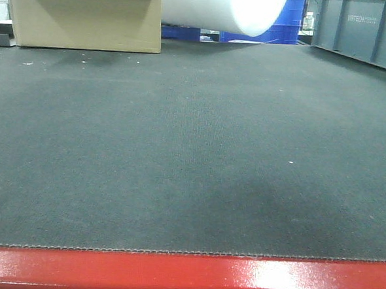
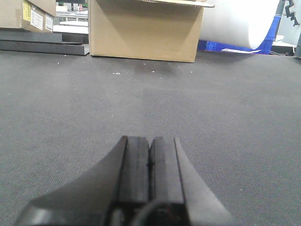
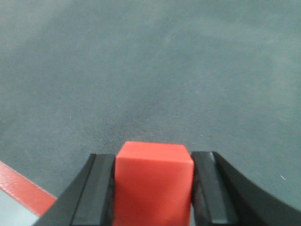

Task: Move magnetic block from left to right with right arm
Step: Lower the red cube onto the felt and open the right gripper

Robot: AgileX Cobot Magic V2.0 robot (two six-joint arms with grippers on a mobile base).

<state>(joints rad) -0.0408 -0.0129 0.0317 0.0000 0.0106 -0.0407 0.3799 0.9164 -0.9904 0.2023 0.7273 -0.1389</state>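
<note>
Right claw: the right claw (image 3: 153, 188) is clamped on the red block (image 3: 154, 181), one dark finger (image 3: 96, 193) pressed to each side of it.
Red block: held between the fingers of the right claw, raised above the surface; top face and front face show, plain and unmarked. It does not appear in the front view.
Below the block: dark grey mat of the surface (image 3: 155, 70), with a piece of the red edge strip (image 3: 23, 188) in the lower left corner of the right wrist view.
Left claw: the left claw (image 2: 150, 162) is closed with nothing between its fingers; the two black pads (image 2: 136, 165) meet along a thin line. It sits over the mat; I cannot tell whether it touches.
Surface: grey woven mat (image 1: 192, 151) covering the whole top, glossy red strip (image 1: 185, 275) along the near edge.
Far edge, left: a cardboard box (image 1: 83, 13) stands on the mat.
Far edge, middle: a large white roll (image 1: 221, 8) lies just right of the box, with blue crates (image 1: 289, 19) behind it.
Far edge, right: a grey bin (image 1: 364, 30) runs along the right side.
Left wrist view: another cardboard box (image 2: 28, 14) with labels at the far left, dark flat bars (image 2: 42, 45) below it.
</note>
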